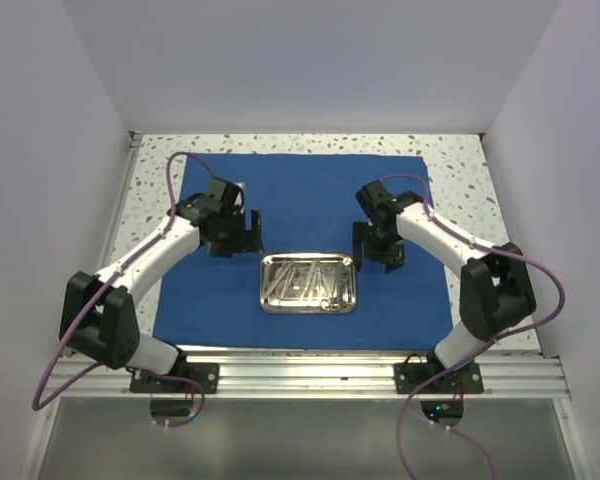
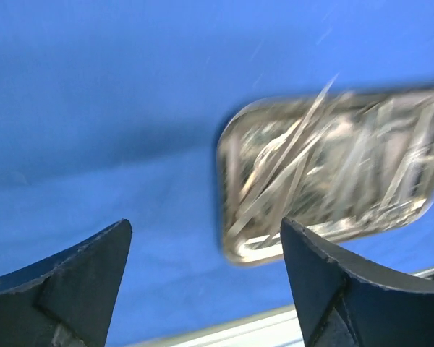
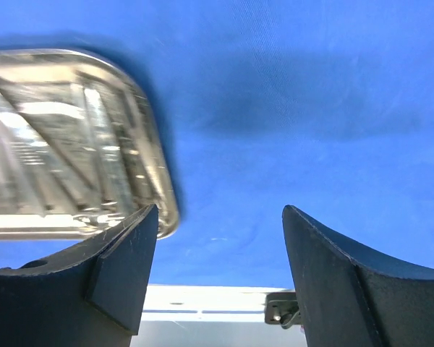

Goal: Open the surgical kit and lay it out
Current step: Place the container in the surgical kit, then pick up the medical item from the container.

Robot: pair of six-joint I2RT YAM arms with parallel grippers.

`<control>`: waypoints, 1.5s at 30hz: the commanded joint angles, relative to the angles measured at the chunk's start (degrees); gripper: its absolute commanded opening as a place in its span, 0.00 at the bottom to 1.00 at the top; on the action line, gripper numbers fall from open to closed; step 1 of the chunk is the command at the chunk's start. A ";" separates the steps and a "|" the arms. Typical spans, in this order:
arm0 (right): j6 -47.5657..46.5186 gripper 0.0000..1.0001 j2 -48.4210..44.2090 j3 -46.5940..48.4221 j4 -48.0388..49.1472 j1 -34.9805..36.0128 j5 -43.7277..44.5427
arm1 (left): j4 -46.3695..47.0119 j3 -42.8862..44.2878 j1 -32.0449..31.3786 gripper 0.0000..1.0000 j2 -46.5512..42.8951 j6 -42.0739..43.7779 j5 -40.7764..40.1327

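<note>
- 2 grippers, both spread wide, nothing held between the fingers in either wrist view.
- left gripper (image 1: 235, 243) (image 2: 202, 231): blue cloth and a corner of the tray show through the gap. It hangs over the cloth just left of the tray; the tips are clear of the fabric.
- right gripper (image 1: 377, 258) (image 3: 218, 213): same state, over the cloth just right of the tray's far-right corner, clear of the rim.
- Arms: each elbow is pushed outward, forearm angled in toward centre, wrist pointing down. The 2 poses roughly mirror each other.
- cloth wrap (image 1: 310, 190): unfolded flat on the speckled table (image 1: 460, 160).
- steel tray (image 1: 262, 285) (image 2: 224, 181) (image 3: 159, 166): on the cloth, centre, toward the near edge, between the 2 grippers.
- instruments (image 1: 305, 283) (image 2: 311, 166): thin, silver, piled crosswise inside the tray. Wrist views are blurred, so types are unreadable.
</note>
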 commanded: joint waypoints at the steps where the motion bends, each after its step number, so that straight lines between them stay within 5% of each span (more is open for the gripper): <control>1: -1.57 0.73 -2.48 4.54 -3.81 -0.02 1.94 | 0.62 6.47 0.33 0.82 1.47 3.17 -1.29; 10: -1.39 0.72 -4.94 1.74 -4.69 -0.02 2.38 | 4.66 9.04 -9.32 0.45 9.04 6.60 0.66; 32: -2.27 0.72 -8.63 -1.61 -6.19 -0.11 3.09 | 9.94 9.82 -15.49 0.33 23.54 2.21 -7.70; 35: -2.62 0.72 -8.55 -1.61 -6.19 -0.11 3.09 | 10.20 9.82 -15.49 0.27 24.86 2.12 -7.43; 39: -2.97 0.72 -8.55 -1.17 -6.45 -0.11 3.00 | 9.07 10.35 -15.49 0.00 24.25 1.77 -6.29; 45: -2.80 0.71 -8.98 0.23 -6.45 -0.02 2.91 | 1.97 16.57 -15.49 0.00 20.91 2.12 -5.59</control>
